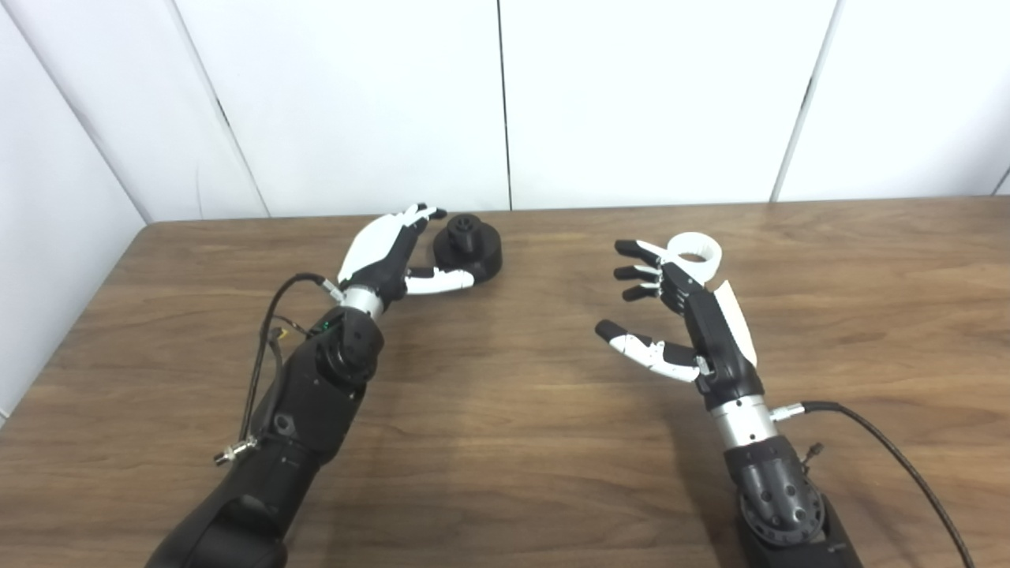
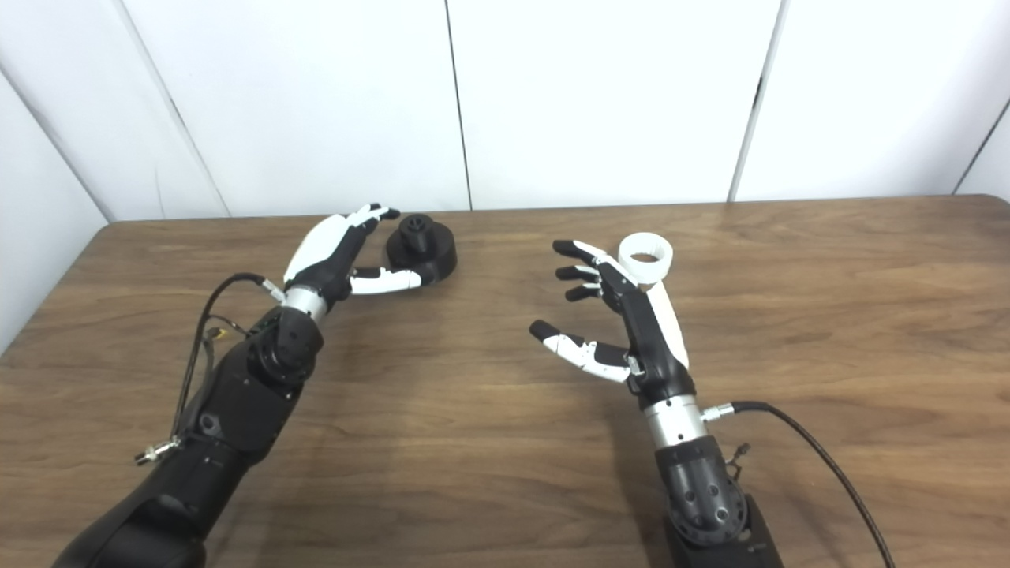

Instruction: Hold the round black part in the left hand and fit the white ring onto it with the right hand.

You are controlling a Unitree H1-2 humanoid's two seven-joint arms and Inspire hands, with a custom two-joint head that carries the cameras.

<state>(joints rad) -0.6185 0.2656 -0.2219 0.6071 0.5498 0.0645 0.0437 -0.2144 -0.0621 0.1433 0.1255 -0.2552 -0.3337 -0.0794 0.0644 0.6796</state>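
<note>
Your left hand (image 1: pixel 387 256) spread beside black part (image 1: pixel 469 246) (far left) | right hand (image 1: pixel 678 315) spread, empty, near white ring (image 1: pixel 696 254)

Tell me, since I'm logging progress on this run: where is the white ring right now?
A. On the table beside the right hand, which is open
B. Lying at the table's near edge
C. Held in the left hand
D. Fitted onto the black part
A: the white ring sits on the table just beyond the open right hand, apart from the black part.
</note>
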